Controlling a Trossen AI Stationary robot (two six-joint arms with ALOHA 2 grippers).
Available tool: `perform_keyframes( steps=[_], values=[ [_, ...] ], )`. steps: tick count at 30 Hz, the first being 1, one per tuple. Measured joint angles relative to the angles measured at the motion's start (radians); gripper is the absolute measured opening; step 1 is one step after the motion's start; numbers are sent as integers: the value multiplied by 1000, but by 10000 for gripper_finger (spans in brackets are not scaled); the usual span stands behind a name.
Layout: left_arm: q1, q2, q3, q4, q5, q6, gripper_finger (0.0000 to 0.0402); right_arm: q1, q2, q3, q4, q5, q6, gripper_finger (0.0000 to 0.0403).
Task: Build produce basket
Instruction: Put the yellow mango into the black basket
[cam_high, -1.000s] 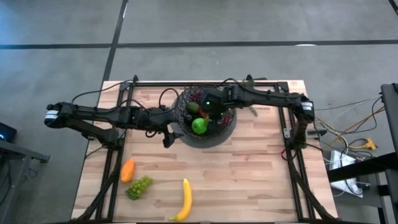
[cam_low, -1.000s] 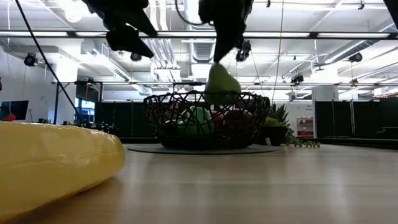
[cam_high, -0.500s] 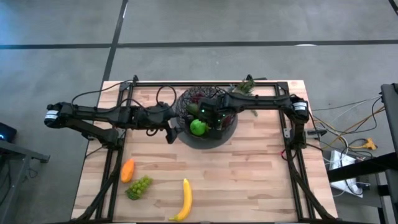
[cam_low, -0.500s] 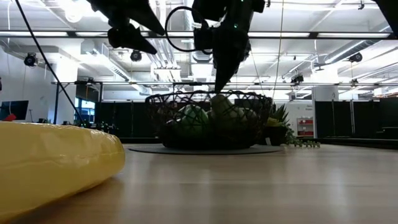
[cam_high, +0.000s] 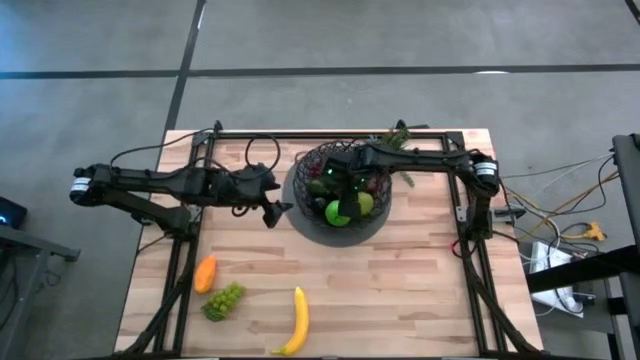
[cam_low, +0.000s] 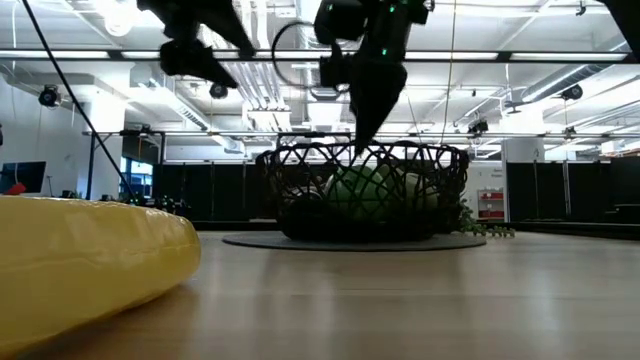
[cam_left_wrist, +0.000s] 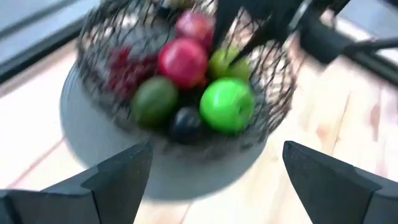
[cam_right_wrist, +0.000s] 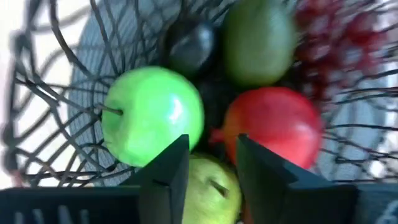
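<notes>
Right gripper (cam_high: 345, 192) was found over the basket (cam_high: 300, 180), just above centre of the overhead frame, its fingers parted by a narrow gap and nothing held between them. In the right wrist picture the two dark fingers (cam_right_wrist: 169, 163) were seen directly above a pale yellow-green fruit (cam_right_wrist: 208, 186), with a bright green apple (cam_right_wrist: 152, 121) and a red apple (cam_right_wrist: 280, 127) to either side; contact with the fruit could not be determined. A dull green rounded fruit (cam_right_wrist: 258, 40), a dark round piece (cam_right_wrist: 189, 40) and a cluster of dark red grapes (cam_right_wrist: 336, 31) were also recorded inside the wire bowl. The basket was seated on a flat grey mat (cam_high: 335, 228).

Left gripper (cam_high: 272, 212) was recorded just left of the basket in the overhead frame, raised off the table, its fingers (cam_left_wrist: 115, 177) spread wide apart and empty. From its wrist camera the basket (cam_left_wrist: 93, 37) and its contents were noted ahead, with the other arm reaching in.

Three items were noted on the wooden table (cam_high: 420, 280), in the lower left of the overhead frame and well apart from the basket: an orange piece (cam_high: 205, 273), green grapes (cam_high: 224, 300) just below it, and a banana (cam_high: 296, 320) to their right. In the level picture the banana (cam_low: 90, 265) filled the lower left foreground. A green sprig (cam_high: 395, 136) lay near the table's top edge.
</notes>
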Motion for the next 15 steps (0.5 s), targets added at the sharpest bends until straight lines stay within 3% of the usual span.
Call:
perform_keyframes(
  steps=[7, 15],
  values=[
    [-20, -52, 54, -301, 53, -141, 343, -19, -118, 10, 12, 0, 33, 158],
    [-92, -94, -11, -537, 257, -592, 343, 0, -244, 4, 43, 16, 172, 147]
  ],
)
